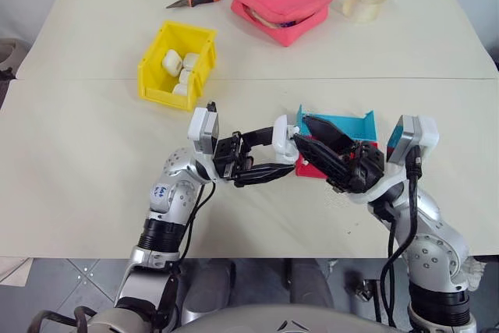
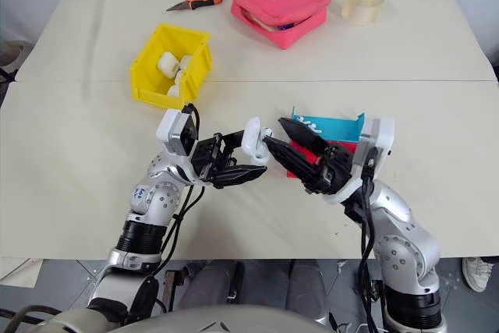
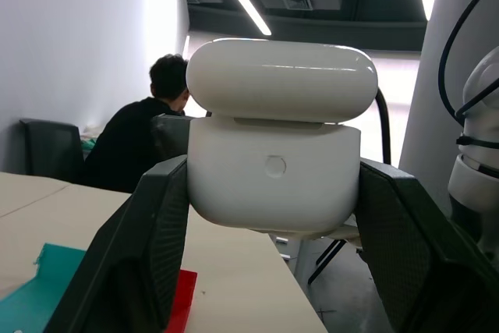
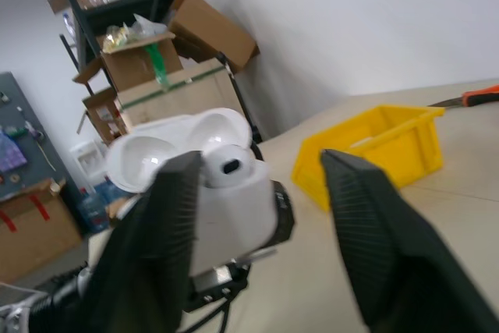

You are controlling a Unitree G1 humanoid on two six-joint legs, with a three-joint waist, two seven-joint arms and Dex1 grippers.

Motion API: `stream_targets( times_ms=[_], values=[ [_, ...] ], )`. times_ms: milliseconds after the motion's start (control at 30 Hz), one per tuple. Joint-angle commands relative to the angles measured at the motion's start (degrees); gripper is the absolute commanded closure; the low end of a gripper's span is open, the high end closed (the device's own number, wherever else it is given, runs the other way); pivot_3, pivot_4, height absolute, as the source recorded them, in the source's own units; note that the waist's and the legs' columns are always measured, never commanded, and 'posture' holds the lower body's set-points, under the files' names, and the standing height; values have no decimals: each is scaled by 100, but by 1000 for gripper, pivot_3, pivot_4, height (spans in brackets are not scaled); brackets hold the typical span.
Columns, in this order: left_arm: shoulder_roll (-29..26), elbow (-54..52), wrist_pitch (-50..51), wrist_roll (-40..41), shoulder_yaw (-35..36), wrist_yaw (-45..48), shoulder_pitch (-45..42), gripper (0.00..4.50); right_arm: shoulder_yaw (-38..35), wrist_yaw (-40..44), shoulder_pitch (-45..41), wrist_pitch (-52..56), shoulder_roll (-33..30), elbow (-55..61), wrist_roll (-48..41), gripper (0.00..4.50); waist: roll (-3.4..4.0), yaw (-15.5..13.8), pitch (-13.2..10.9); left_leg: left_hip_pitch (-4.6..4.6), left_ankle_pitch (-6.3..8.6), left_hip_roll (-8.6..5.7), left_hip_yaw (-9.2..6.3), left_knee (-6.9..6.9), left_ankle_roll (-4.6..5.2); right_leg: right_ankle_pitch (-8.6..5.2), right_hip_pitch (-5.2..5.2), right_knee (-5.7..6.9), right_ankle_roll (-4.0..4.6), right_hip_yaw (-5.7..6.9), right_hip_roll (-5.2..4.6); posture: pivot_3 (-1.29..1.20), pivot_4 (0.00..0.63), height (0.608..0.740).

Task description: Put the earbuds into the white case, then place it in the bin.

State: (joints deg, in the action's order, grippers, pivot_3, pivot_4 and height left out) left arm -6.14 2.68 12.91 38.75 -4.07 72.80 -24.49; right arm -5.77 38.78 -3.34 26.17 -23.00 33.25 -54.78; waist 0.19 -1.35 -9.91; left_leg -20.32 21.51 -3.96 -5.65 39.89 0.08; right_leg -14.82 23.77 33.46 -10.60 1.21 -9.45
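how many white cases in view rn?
5: one white case with its lid open, held in the left end effector; four more in the yellow bin. Others may be hidden beneath.

Red tray [image 1: 310, 168] mostly hidden behind right gripper [image 1: 300, 132]; blue tray [image 1: 355, 125] partly covered too. Earbuds in blue tray too small to count. Seated person [image 3: 132, 142] faced away, cut off by the case [image 3: 274, 163].
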Motion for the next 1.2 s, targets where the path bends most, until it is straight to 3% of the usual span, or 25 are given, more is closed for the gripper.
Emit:
stream_targets(
  times_ms=[33, 100, 233, 333, 500, 700, 900, 1000, 1100, 1200],
  values=[
    [144, -222, -128, 141, -3, 5, -151, 1719, -94, 159, -22, 122, -265, 161, -131, 625, 0, -1, 0, 0, 0, 0, 0, -1, 0, 0, 0, -1, 0, 0, 0, 0, 150, 740],
    [136, -151, -208, 79, 42, 26, -125, 1719, -455, 276, 83, 123, -639, 246, -154, 32, 0, -17, 0, 0, 0, 0, 0, -2, 0, 0, 0, -2, 0, 1, 0, 0, 150, 740],
    [10, 20, -470, -59, 154, 92, -51, 1719, -1282, 763, 666, -50, -1467, 104, 162, 32, -1, -43, -1, -2, 5, -3, 1, -2, 10, 0, -5, -11, 0, 2, -1, 0, 150, 740],
    [-145, 109, -692, -152, 237, 170, 39, 1719, -1801, 1431, 1207, -747, -2023, -377, 1060, 32, -2, -32, -1, -2, 9, -5, 16, -3, 16, 0, -7, -16, -1, 0, -1, 0, 150, 740],
    [-394, 158, -949, -210, 390, 162, 230, 1719, -2450, 2104, 1538, -1578, -2333, -1550, 1750, 32, -2, -5, -1, 7, 9, 1, 62, -2, 16, 1, -12, -13, -2, -1, -1, 0, 150, 740],
    [-515, 181, -1237, -263, 636, -39, 373, 1719, -2647, 2568, 1474, -2256, -2578, -2684, 2314, 32, -2, -6, -1, 8, 9, 2, 64, 1, 15, 2, -14, -14, -4, -5, -1, 0, 150, 740],
    [-471, 84, -1469, -321, 648, -215, 541, 1719, -2184, 2851, 711, -2447, -2823, -3301, 2561, 32, -2, 4, -2, 9, 9, 5, 42, 1, 15, 2, -11, -17, -5, -10, -1, 0, 150, 740],
    [-407, 8, -1543, -342, 611, -339, 591, 1719, -1706, 2804, -80, -1769, -2975, -3172, 2423, 32, 4, 4, -2, 12, 8, 10, 31, 1, 9, 2, -11, -17, -5, -9, -1, 0, 150, 740],
    [-363, -55, -1565, -352, 549, -397, 618, 1719, -972, 2909, -958, -1186, -3276, -3147, 2685, 32, 7, 8, -5, 9, 8, 11, 27, 4, 7, 2, -9, -16, -5, -7, -1, 0, 150, 740],
    [-338, -29, -1594, -329, 526, -422, 585, 1719, 327, 2739, -2603, -7, -3386, -3613, 3463, 32, 11, 42, -7, 5, 9, 12, 28, 6, 6, 3, -3, -16, -4, -9, -1, 0, 150, 740]
  ],
)
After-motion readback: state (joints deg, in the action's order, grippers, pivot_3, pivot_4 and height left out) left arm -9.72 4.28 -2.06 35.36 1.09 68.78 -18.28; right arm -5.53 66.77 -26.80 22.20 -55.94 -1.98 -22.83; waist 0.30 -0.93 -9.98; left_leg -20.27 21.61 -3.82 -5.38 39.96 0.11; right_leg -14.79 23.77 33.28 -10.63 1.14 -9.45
